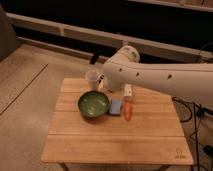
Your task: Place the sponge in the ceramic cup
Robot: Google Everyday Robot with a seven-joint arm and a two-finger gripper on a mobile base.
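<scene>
The light-blue sponge [116, 106] lies flat on the wooden table [115, 135], just right of the green bowl [93, 105]. The off-white ceramic cup [92, 78] stands upright at the table's back, behind the bowl. My white arm [160, 77] reaches in from the right, with its rounded elbow above the table's back edge. My gripper [102, 83] is mostly hidden under that elbow, just right of the cup and behind the sponge. Nothing shows in its hold.
An orange carrot-shaped item [128, 111] lies right beside the sponge. A small white block [128, 91] stands behind the carrot. A low wall runs behind the table, and cables hang at the far right [192, 112].
</scene>
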